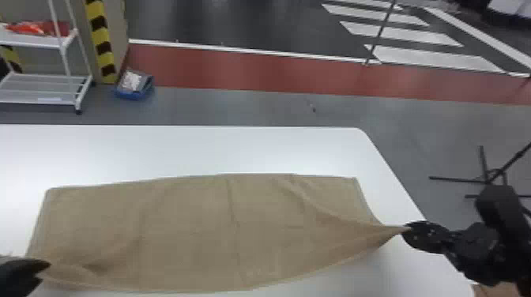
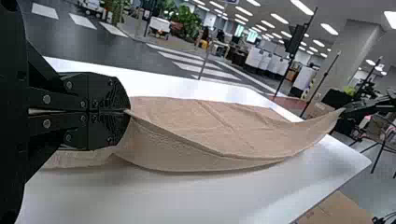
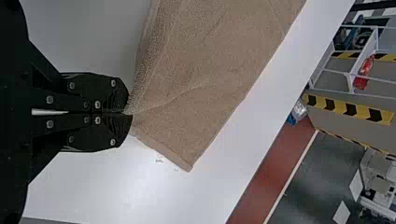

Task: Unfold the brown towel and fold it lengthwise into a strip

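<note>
- brown towel (image 1: 189, 229) lies across lower half of head view, on white table (image 1: 118, 154)
- left pincer (image 1: 46, 271), lower left: pinching towel
- right pincer (image 1: 407, 228), lower right: pinching towel

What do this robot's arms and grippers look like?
The left gripper and right gripper match: black, with flat jaws rounded at the ends and round silvery screws on their faces. The right arm is black too, built of chunky, jointed segments; whether it carries cables, I cannot tell.
</note>
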Robot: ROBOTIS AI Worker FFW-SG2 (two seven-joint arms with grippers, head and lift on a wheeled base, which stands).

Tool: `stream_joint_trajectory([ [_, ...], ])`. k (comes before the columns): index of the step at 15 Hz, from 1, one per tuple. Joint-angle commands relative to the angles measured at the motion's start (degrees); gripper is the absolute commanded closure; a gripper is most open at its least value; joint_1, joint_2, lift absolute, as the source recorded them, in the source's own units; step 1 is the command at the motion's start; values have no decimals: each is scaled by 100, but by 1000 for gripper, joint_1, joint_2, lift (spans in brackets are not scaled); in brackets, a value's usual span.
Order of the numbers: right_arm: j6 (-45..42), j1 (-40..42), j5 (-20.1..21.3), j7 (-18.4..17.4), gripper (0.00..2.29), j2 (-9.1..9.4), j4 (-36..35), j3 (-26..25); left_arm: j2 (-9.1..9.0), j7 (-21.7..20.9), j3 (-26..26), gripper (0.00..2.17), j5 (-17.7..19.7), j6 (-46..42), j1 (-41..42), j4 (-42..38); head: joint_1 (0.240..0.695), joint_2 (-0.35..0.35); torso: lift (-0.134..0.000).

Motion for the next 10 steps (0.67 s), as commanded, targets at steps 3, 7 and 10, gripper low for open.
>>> stream_joint_trajectory([
  [3,120,-100,128,72,2260,-36,73,19,71,-41,-32,1231,-50,550,-111,-44,695,-219,-120],
  [7,137,-108,137,80,2260,-28,90,28,97,82,-32,1160,-111,779,-120,26,695,-201,-120],
  [10,137,-100,137,80,2260,-19,90,28,97,152,-32,1099,-120,1008,-111,44,695,-188,-120],
])
